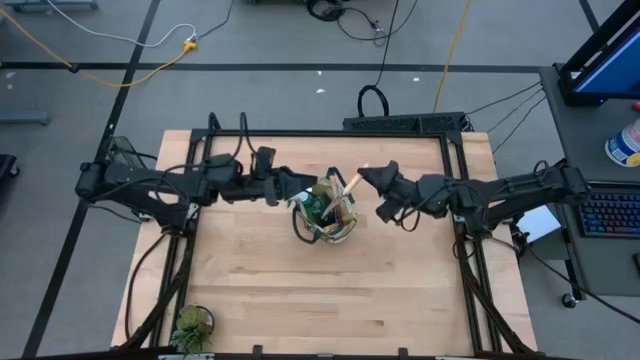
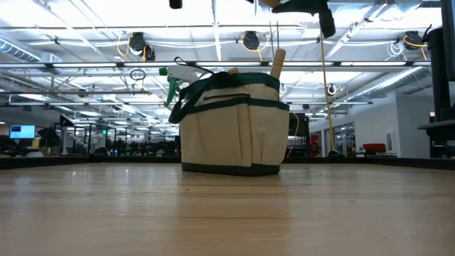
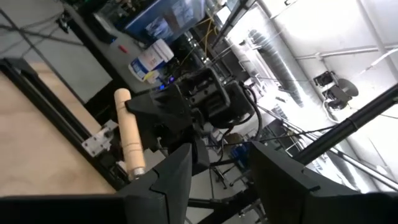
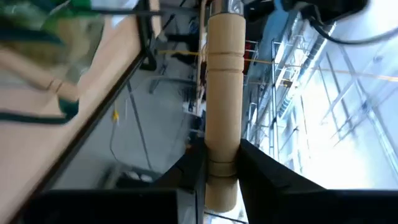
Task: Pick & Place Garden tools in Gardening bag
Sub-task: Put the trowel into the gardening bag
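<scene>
Left gripper (image 1: 300, 186) first: we see it beside the gardening bag's (image 1: 325, 212) left rim, fingers (image 3: 168, 180) spread with nothing between them. We find the beige, green-trimmed bag near the table's (image 1: 260, 290) middle, toward the far edge, a green spray bottle (image 2: 173, 80) poking from its top. Right gripper (image 1: 362, 178) hovers over the bag's right rim, pinching a wooden tool handle (image 4: 224, 93) (its metal end is partly in view). We note a potted plant (image 1: 192, 327) at the near left corner.

potted plant (image 1: 191, 327), wooden table (image 1: 300, 290), keyboard (image 1: 610, 213)
</scene>
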